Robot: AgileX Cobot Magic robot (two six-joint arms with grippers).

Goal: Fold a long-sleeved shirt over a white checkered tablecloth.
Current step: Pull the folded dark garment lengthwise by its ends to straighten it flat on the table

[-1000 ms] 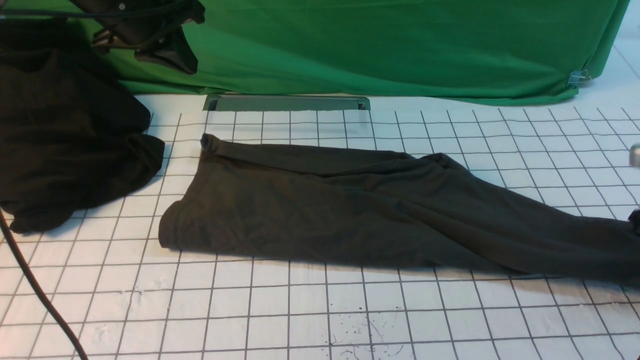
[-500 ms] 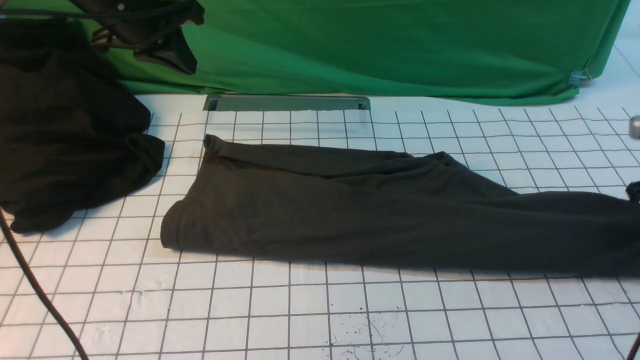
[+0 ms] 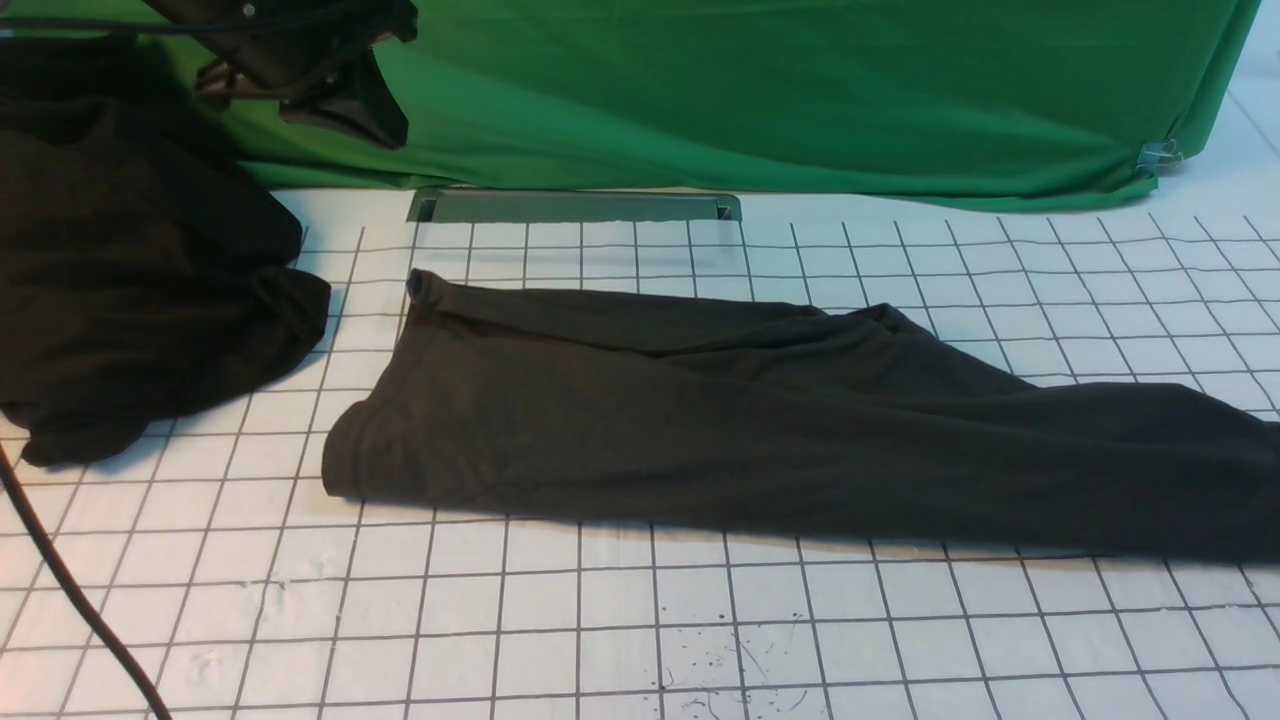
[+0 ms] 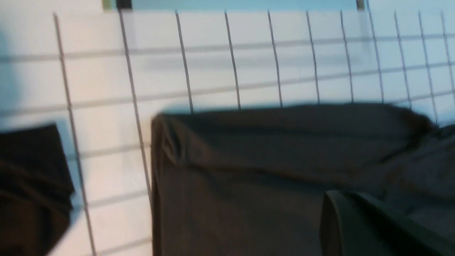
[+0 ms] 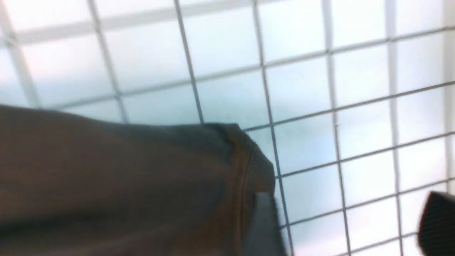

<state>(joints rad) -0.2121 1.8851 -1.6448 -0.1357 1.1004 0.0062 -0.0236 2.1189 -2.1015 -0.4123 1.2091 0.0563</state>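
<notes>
Charcoal long-sleeved shirt (image 3: 700,430) folded lengthwise, left gripper (image 3: 345,105) closed, empty, right gripper (image 5: 350,227) spread wide, holding nothing

My front view is sharp and brightly, evenly lit; the shirt (image 3: 750,430) casts just a thin soft shadow along its near edge onto the tablecloth (image 3: 600,620), so light falls from above. Its dark fabric shows few folds. Both wrist views are smeared by blur and tinted bluish. On the right wrist, the tablecloth glares and the fingers (image 5: 437,224) sit out of focus.
</notes>
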